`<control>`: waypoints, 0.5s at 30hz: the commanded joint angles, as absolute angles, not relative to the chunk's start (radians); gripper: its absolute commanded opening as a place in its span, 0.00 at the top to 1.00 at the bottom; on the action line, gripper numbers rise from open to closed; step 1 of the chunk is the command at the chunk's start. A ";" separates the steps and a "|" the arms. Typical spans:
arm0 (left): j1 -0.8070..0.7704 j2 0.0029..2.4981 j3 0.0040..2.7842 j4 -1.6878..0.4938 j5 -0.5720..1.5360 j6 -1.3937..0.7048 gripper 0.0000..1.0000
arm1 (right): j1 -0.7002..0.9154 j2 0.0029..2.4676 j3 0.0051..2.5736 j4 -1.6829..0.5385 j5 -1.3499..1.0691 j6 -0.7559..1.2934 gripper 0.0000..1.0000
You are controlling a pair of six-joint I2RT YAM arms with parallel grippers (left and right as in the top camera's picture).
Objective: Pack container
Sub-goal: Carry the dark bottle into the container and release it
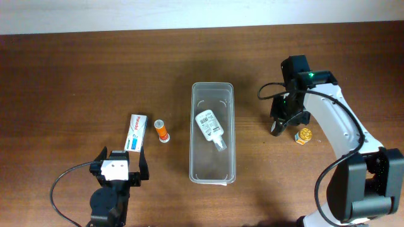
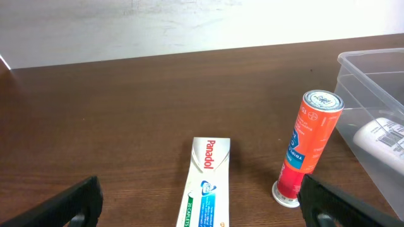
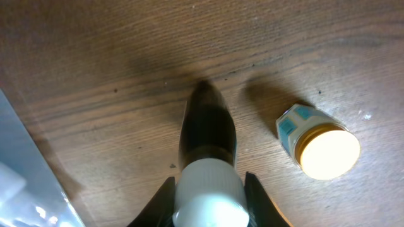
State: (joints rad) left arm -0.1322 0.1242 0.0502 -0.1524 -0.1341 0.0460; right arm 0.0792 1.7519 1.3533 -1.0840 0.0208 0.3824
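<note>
The clear container (image 1: 211, 165) stands at the table's middle with a white labelled bottle (image 1: 209, 126) lying in it. Both also show at the right edge of the left wrist view: the container (image 2: 379, 82) and the bottle (image 2: 382, 135). My right gripper (image 1: 282, 126) is right of the container. It is shut on the white cap of a dark bottle (image 3: 208, 135), whose body points down at the wood. My left gripper (image 1: 123, 162) is open and empty, its fingers (image 2: 202, 202) on either side of the near end of a Panadol box (image 2: 205, 183).
An orange-red tube (image 1: 162, 130) stands cap-down between the Panadol box (image 1: 137, 132) and the container, also in the left wrist view (image 2: 310, 142). A small gold-lidded jar (image 1: 304, 135) sits just right of my right gripper, also in the right wrist view (image 3: 319, 142).
</note>
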 commanded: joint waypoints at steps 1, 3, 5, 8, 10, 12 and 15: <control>-0.128 0.117 0.044 -0.149 -0.127 0.062 0.01 | 0.078 1.756 1.360 -1.085 0.011 0.369 0.83; -0.128 0.117 0.044 -0.149 -0.127 0.062 0.01 | 0.081 1.744 1.391 -1.102 0.010 0.352 0.83; -0.128 0.117 0.044 -0.149 -0.127 0.062 0.01 | 0.095 1.721 1.435 -1.133 0.012 0.338 0.84; -0.128 0.117 0.044 -0.149 -0.127 0.062 0.01 | 0.142 1.677 1.528 -1.192 0.011 0.320 0.85; -0.128 0.117 0.044 -0.149 -0.127 0.062 0.01 | 0.187 1.652 1.598 -1.230 0.011 0.317 0.85; -0.128 0.117 0.044 -0.149 -0.127 0.062 0.01 | 0.239 1.632 1.663 -1.257 0.011 0.313 0.86; -0.128 0.117 0.044 -0.149 -0.127 0.062 0.01 | 0.329 1.614 1.734 -1.269 0.012 0.302 0.86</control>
